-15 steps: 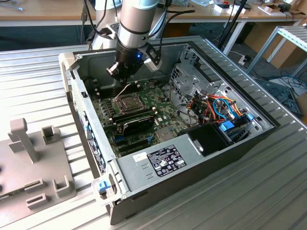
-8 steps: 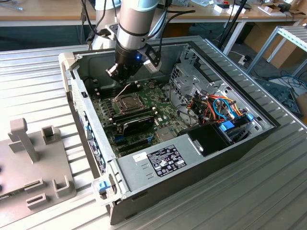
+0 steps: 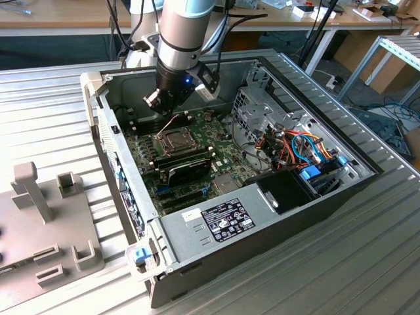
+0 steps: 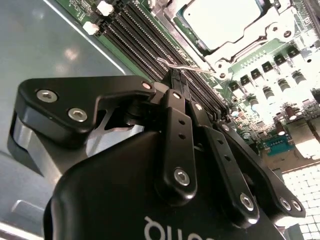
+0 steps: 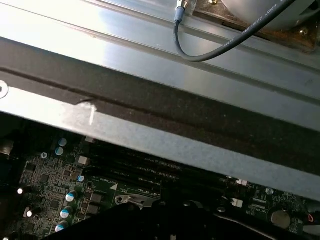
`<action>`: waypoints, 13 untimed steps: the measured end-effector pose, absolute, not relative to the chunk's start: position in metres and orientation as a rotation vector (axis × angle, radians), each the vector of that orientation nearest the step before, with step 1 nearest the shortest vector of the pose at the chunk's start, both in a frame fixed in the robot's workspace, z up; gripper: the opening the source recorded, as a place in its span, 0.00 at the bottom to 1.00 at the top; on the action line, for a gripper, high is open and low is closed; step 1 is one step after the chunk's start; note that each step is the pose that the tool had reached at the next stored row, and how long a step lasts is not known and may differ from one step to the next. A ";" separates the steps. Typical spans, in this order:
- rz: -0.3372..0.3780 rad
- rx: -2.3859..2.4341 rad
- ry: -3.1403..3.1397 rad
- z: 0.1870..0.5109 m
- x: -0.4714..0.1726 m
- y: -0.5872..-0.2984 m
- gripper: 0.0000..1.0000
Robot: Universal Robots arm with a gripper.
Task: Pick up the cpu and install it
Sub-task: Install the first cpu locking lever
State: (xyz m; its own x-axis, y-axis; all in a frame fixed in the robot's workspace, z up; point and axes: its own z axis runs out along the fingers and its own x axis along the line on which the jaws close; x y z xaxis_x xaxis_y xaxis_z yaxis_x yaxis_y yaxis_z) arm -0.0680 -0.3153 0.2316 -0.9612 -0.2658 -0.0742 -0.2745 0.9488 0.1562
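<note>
The cpu (image 3: 174,138), a small square chip with a silvery top (image 4: 220,20), lies flat in the socket frame (image 4: 250,47) on the green motherboard (image 3: 223,141). My gripper (image 3: 169,111) hangs just above the socket's far side inside the open computer case. Its black fingers (image 4: 176,75) are shut, and they do not hold the cpu. A thin wire socket lever (image 4: 192,69) rises slanted from the socket (image 3: 168,125) and passes right at the fingertips. It is not pinched.
Black memory slots (image 4: 145,35) run beside the socket. A black oblong module (image 3: 189,172), a metal drive cage (image 3: 252,108), coloured cables (image 3: 302,147) and a power supply (image 3: 216,220) fill the case. The case wall (image 5: 150,115) is close by. A grey fixture (image 3: 46,216) stands on the exterior view's left.
</note>
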 end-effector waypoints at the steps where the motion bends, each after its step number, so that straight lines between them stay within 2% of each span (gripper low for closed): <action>1: 0.255 -0.423 3.046 0.232 -0.069 -0.316 0.11; 13: 0.307 -0.420 3.025 0.232 -0.075 -0.327 0.11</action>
